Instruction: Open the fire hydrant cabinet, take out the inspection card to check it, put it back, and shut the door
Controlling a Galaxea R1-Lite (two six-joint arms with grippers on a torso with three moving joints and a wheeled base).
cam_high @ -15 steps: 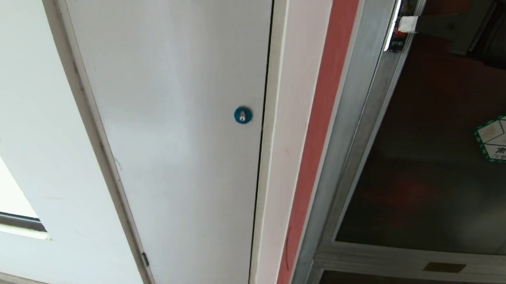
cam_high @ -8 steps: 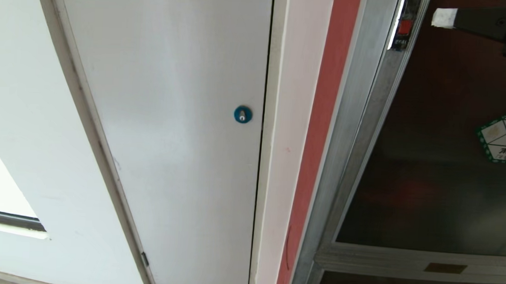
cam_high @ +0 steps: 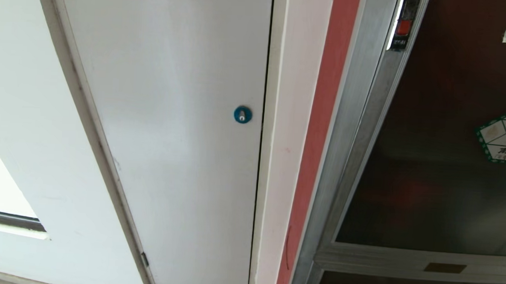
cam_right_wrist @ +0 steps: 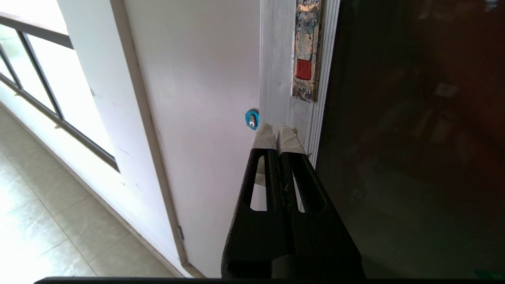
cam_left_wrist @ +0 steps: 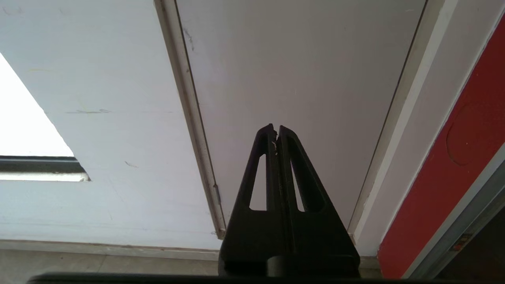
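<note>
1. The door (cam_right_wrist: 414, 138), a smooth pane of dark tinted glass in a ribbed silver aluminium frame, stands flush in the fire hydrant cabinet (cam_high: 347, 133).
2. Its small red latch (cam_right_wrist: 303, 69) sits in a worn rectangular plate just beyond the jaws.
3. The right gripper (cam_right_wrist: 277, 132), black with pale cloth-wrapped tips, is clenched on nothing.
4. The left gripper (cam_left_wrist: 275, 128), bare black plastic, is likewise pressed together, facing a plain white panel (cam_left_wrist: 300, 79).
5. A round blue lock (cam_right_wrist: 251, 118) shows beside the right tips.

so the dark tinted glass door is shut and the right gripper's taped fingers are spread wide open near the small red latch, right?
Not quite. The right gripper is shut, its taped fingers pressed together, as the right wrist view shows. The dark tinted glass door is shut, the small red latch nearby.
</note>
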